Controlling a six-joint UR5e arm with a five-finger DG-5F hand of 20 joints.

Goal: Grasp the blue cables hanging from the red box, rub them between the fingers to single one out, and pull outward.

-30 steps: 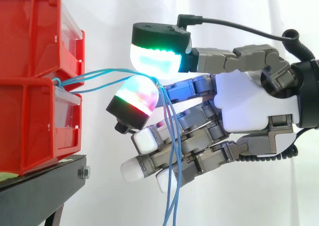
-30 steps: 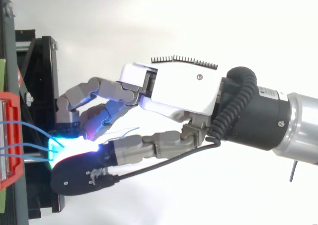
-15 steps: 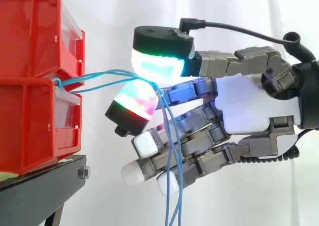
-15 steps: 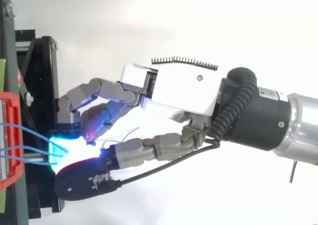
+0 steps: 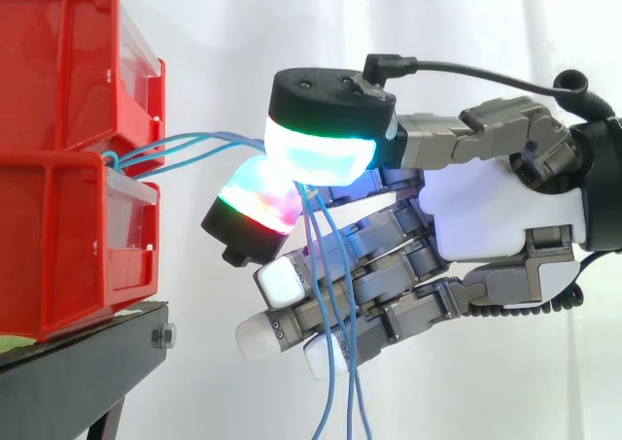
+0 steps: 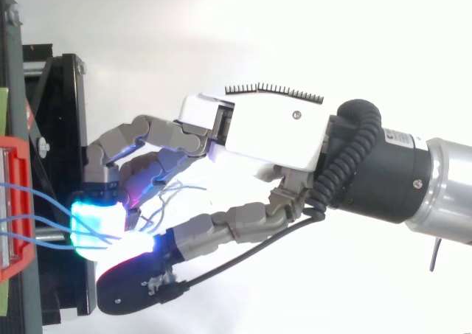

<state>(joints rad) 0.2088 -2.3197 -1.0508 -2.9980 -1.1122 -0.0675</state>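
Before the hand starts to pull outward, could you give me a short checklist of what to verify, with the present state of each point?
1. Grip: the hand pinches the blue cables between two glowing fingertips: ok.
2. One cable singled out: several strands enter the pinch together: not ok.
3. Anchoring at the lower red box: the cables come out at its top front edge, but the fixing is hidden: cannot tell.
4. Slack: the strands between box and hand curve gently and are not taut: ok.
5. Loose ends: they hang down across the lower fingers; whether they catch there: cannot tell.
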